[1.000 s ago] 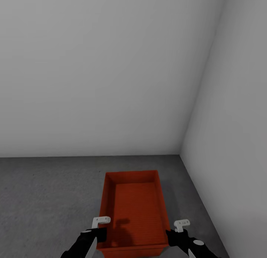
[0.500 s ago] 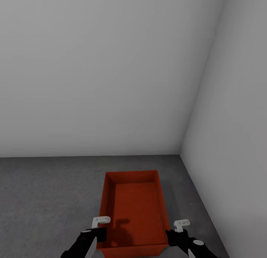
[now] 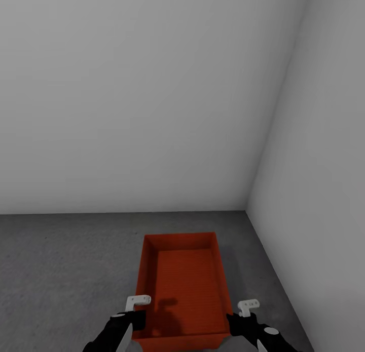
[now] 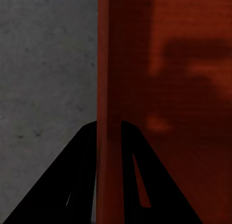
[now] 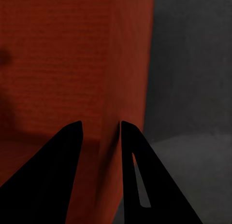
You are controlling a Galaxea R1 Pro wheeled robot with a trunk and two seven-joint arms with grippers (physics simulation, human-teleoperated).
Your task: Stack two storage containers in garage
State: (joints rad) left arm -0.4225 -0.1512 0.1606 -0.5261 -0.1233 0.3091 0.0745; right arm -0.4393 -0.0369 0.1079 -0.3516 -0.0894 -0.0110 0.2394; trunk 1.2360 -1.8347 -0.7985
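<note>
One orange-red storage container (image 3: 185, 281), open-topped and empty, lies lengthwise in front of me over the dark grey concrete floor (image 3: 61, 271) of the garage, near the corner. My left gripper (image 3: 135, 319) is shut on its left side wall (image 4: 104, 89), which runs between the two black fingers (image 4: 72, 175). On the opposite side, my right gripper (image 3: 236, 319) is shut on the right wall (image 5: 125, 64), pinched between its fingers (image 5: 53, 175). I cannot tell whether the container rests on the floor or hangs just above it.
A plain pale grey wall (image 3: 132, 99) stands ahead and a second one (image 3: 319, 190) closes the right side, meeting in a corner just beyond the container. Bare concrete stretches to the left of the container.
The container's near edge sits at the same height in the head view as a second ago. Both grippers keep their hold and the camera has not moved.
</note>
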